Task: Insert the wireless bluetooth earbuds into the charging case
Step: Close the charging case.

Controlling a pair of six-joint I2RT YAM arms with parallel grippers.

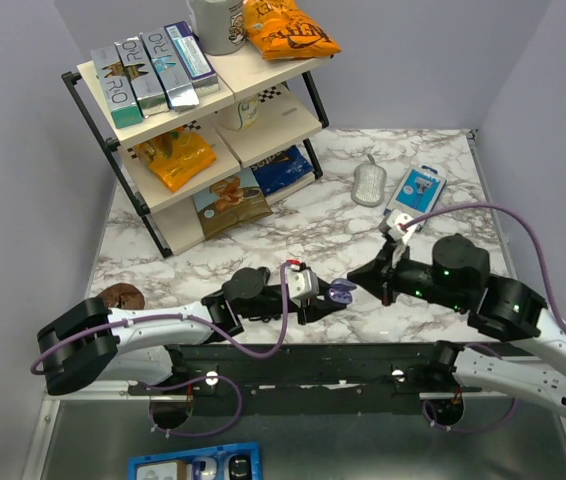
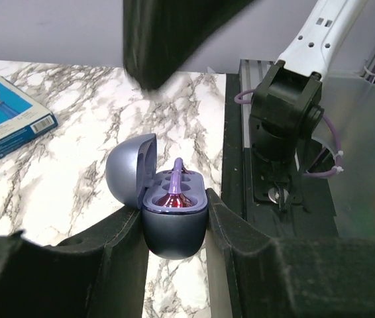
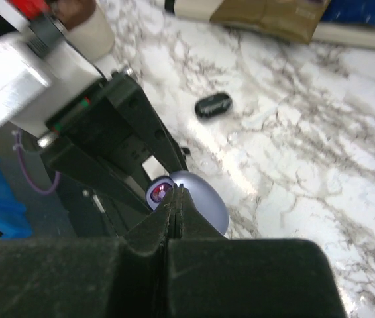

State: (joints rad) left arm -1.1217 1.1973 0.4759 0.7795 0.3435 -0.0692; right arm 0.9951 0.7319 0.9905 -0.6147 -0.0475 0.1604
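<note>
Left gripper (image 1: 331, 298), lower centre of the overhead view, is clamped narrowly on the rounded blue-violet plastic charging case (image 2: 174, 238), which stands upright between its black fingers with the lid hinged open to the left. Just right of it, the right gripper (image 3: 174, 199) has its jaws pressed fully together, tips just above the open case. One small glossy black oblong object (image 3: 213, 105) lies on the white grey-veined marble tabletop (image 3: 320, 152), upper centre of the right wrist view, apart from the case.
</note>
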